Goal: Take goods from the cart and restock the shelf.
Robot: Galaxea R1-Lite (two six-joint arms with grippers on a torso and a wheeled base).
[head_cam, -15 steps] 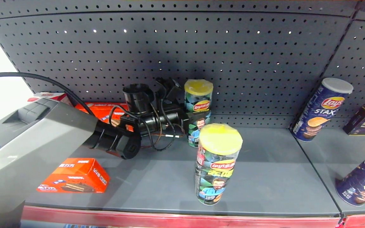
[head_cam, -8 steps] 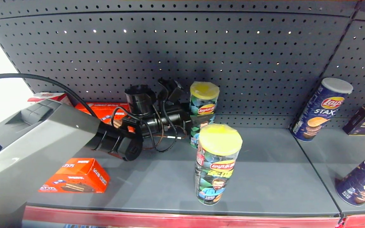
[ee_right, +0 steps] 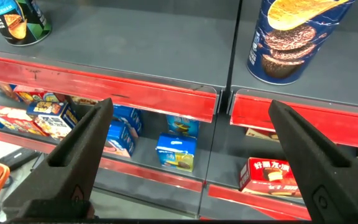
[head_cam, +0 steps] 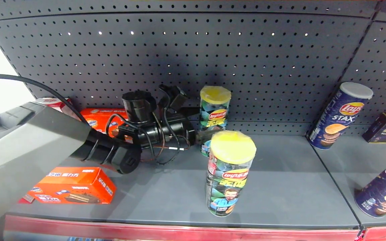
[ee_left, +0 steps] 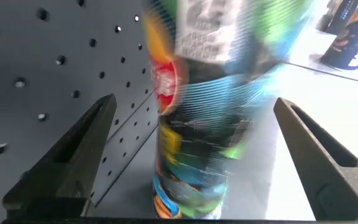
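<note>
Restock: rear can standing, left pincer released

The left pincer is spread wide around the rear can at the shelf's back edge, clear of it; the right pincer gapes empty. Two yellow-lidded cans counted, the front can mid-shelf; two orange boxes along the left edge. Cart goods probably remain.

Dark grey pegboard wall backs a grey shelf with red front edge.
</note>
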